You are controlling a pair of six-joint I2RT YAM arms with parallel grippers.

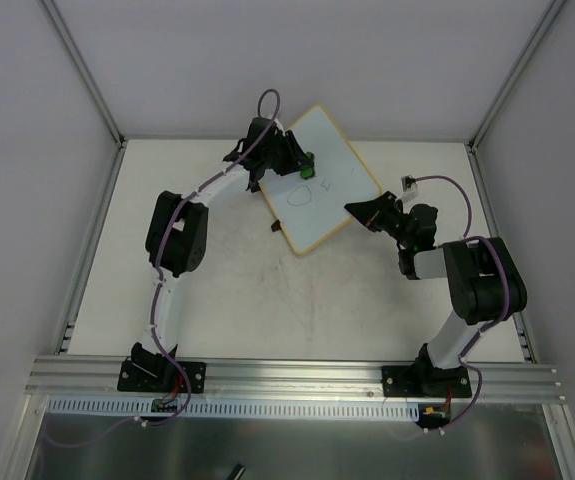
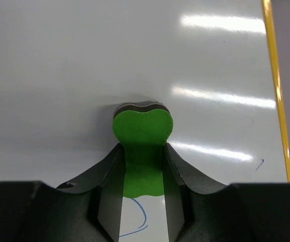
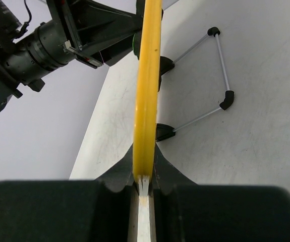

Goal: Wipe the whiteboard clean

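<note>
The right gripper (image 3: pixel 143 177) was pinching the whiteboard (image 3: pixel 147 75) edge tightly between its fingers, so hard pressing from the left gripper (image 2: pixel 143 151), clamped on the green eraser (image 2: pixel 142 128), might have twisted it loose.

No words, numbers or brand names can be read anywhere. The only writing is pen marks on the whiteboard (image 1: pixel 342 155). From above, there is a round loop (image 1: pixel 302 195) drawn in pen, and just beside it a small squiggle (image 1: pixel 326 187). The squiggle might be a letter or a number, but it is too small to tell. In the left wrist view, a thin blue curved line (image 2: pixel 140 222) shows on the board just under the green eraser (image 2: pixel 142 132). A tiny blue tick (image 2: pixel 259 164) sits near the yellow edge (image 2: pixel 278 101). These marks spell nothing.
</note>
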